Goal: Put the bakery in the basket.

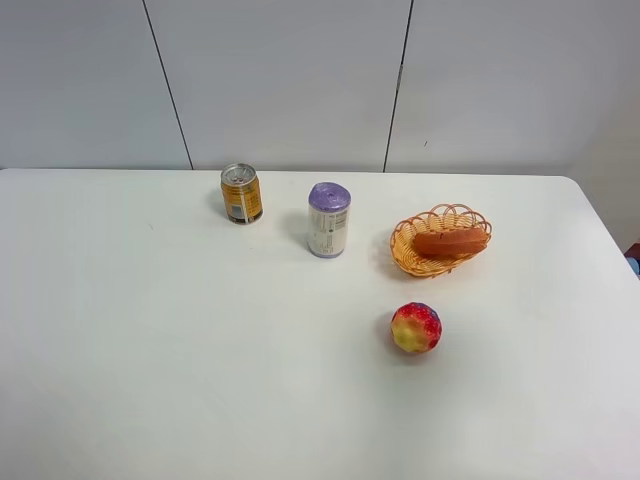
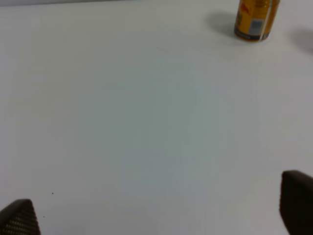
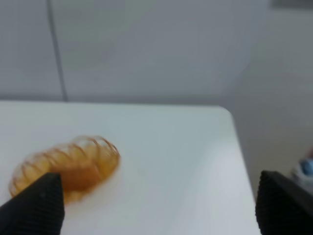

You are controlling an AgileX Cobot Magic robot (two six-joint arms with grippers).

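Note:
The orange-brown waffle piece (image 1: 449, 242) lies inside the oval wicker basket (image 1: 412, 258) at the right of the white table. In the right wrist view the basket (image 3: 100, 149) and the waffle piece (image 3: 78, 177) show blurred past one fingertip. My right gripper (image 3: 159, 210) is open and empty, with its fingers (image 3: 36, 205) wide apart, back from the basket. My left gripper (image 2: 159, 215) is open and empty over bare table, with only its fingertips (image 2: 296, 200) showing. Neither arm shows in the exterior high view.
A red-yellow bumpy ball (image 1: 416, 328) lies in front of the basket. A purple-topped can (image 1: 328, 220) stands left of the basket. An orange can (image 1: 241, 193) stands further left and also shows in the left wrist view (image 2: 254, 18). The table's right edge (image 1: 610, 230) runs near the basket.

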